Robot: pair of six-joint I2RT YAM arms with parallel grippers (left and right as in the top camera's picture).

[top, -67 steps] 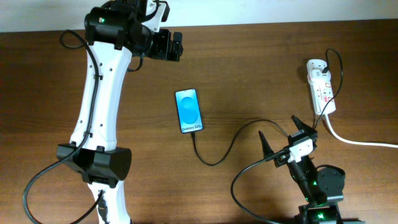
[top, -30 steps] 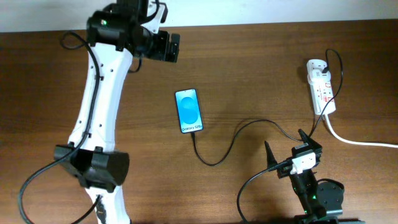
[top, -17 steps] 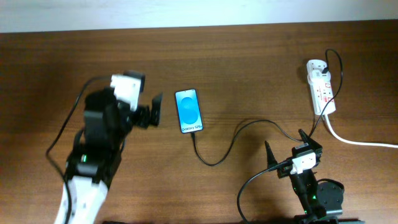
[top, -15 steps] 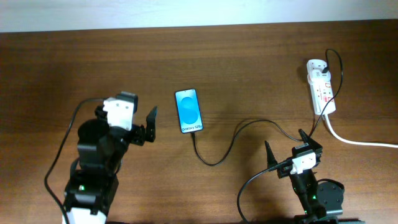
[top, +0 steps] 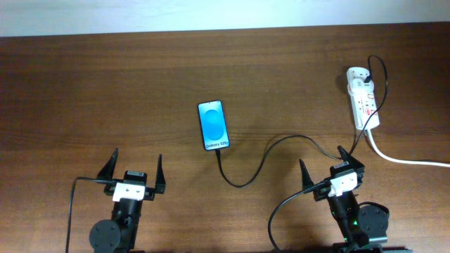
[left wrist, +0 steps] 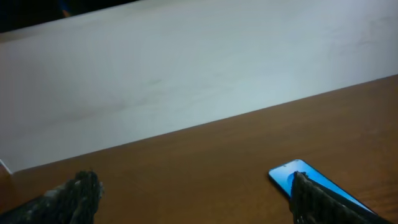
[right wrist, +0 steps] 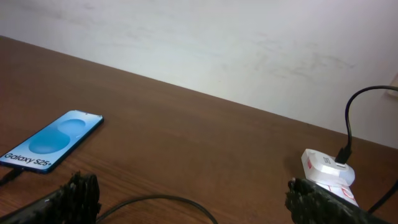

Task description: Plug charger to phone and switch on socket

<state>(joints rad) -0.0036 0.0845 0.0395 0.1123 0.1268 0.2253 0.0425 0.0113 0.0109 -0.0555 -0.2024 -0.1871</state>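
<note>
- Left gripper: still moving, at the near left of the table. Its jaws are spread wide and nothing is held or touched. In the left wrist view bare wood and a corner of the phone are seen between the two fingers.
- Phone: laid flat, screen up and lit blue, near the table's middle, well apart from both grippers. It is glimpsed past the finger on the right side of the left wrist view, and at far left in the right wrist view, with "Galaxy S25" legible.
- Charger: thin black cable. One end is met at the phone's near short edge; whether the tip is fully seated cannot be told. From there the cable is looped toward the near edge, then carried rightward past the right gripper and up to the socket.
- Right gripper: parked at the near right. Its jaws are parted wide and empty, and the cable is passed just beside them without being gripped.
- Socket: white strip at the far right with red marks on it. One black plug is seated at its far end, and a thick white cord is led off to the right. The switch position cannot be told.
</note>
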